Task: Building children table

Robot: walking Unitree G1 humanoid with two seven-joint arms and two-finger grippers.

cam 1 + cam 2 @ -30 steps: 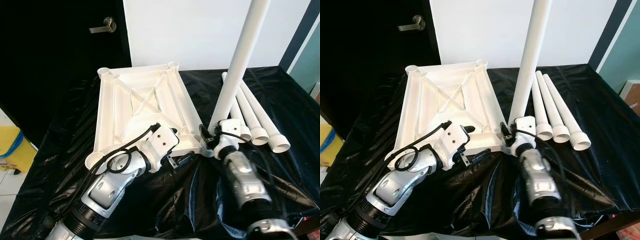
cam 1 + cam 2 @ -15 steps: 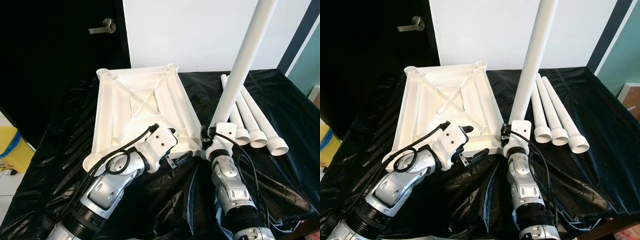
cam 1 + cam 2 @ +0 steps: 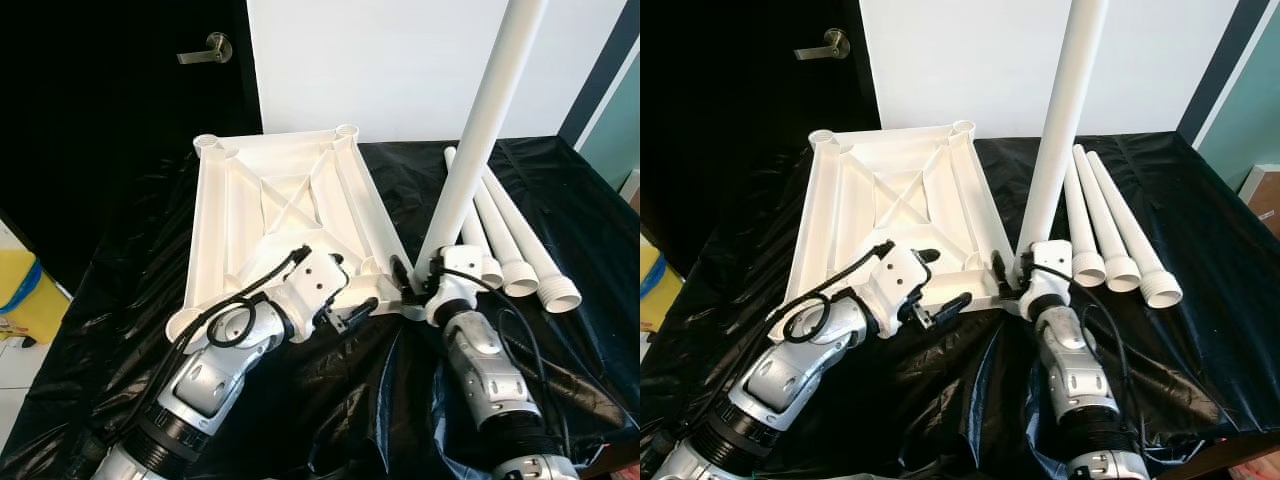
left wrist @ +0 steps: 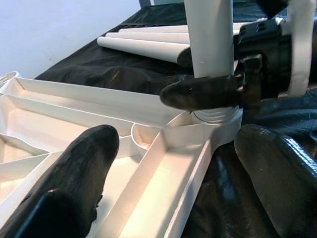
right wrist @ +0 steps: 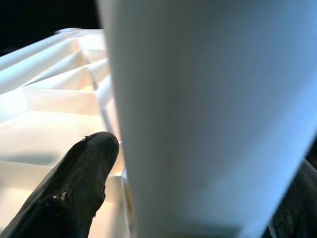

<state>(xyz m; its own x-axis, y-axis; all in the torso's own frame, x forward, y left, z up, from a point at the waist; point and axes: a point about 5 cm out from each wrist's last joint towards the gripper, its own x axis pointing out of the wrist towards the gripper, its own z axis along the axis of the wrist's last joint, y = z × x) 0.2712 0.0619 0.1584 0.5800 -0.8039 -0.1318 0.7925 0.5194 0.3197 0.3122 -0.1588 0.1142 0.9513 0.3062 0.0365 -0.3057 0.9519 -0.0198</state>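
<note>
The white leg (image 3: 483,130) stands straighter than a moment ago, its end in the near right corner socket (image 4: 216,120) of the upside-down tabletop (image 3: 285,210) (three spare legs (image 3: 515,245) lie right). The right gripper (image 3: 415,285) is open around the leg; the left gripper (image 3: 345,305) hangs wide open over the tabletop's near edge.

The tabletop (image 3: 280,215) lies upside down at centre frame on the surface (image 3: 120,330); three legs (image 3: 515,240) lie right of it, one leg (image 3: 480,140) stands at its lower-right corner.

A black plastic sheet (image 3: 120,300) covers the surface, with a dark door's lever handle (image 3: 208,47) and perhaps a yellow bin (image 3: 20,290) beyond.
</note>
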